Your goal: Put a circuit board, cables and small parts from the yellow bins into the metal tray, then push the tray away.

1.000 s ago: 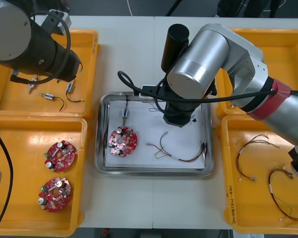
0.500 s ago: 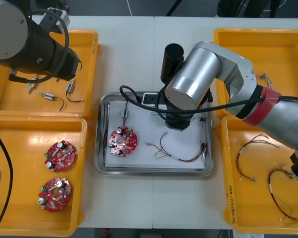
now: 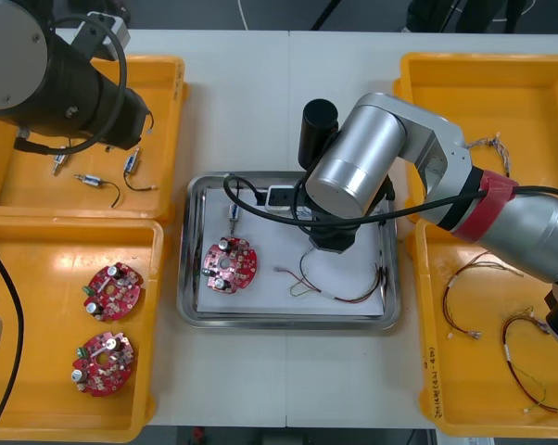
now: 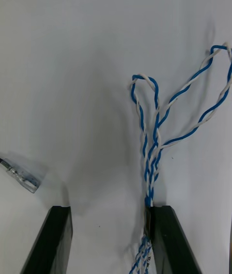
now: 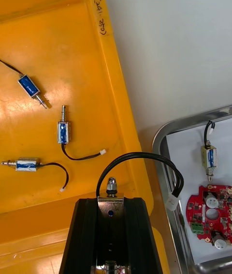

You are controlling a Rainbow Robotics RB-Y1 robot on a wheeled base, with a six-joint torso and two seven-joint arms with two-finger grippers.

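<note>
The right gripper [image 4: 108, 211] hangs low over the white inside of the metal tray [image 3: 288, 324], with its 2 fingers spread apart and holding nothing. The twisted blue and white cable [image 4: 155, 148] lies in the tray, but it touches the inner face of 1 finger. I think this is the danger: if the arm rises, the strands may catch there and be dragged out. The circuit board [image 3: 230, 265] lies in the tray too. The left gripper [image 5: 111, 204], fingers closed on a part, waits over a yellow bin [image 3: 168, 102].
</note>
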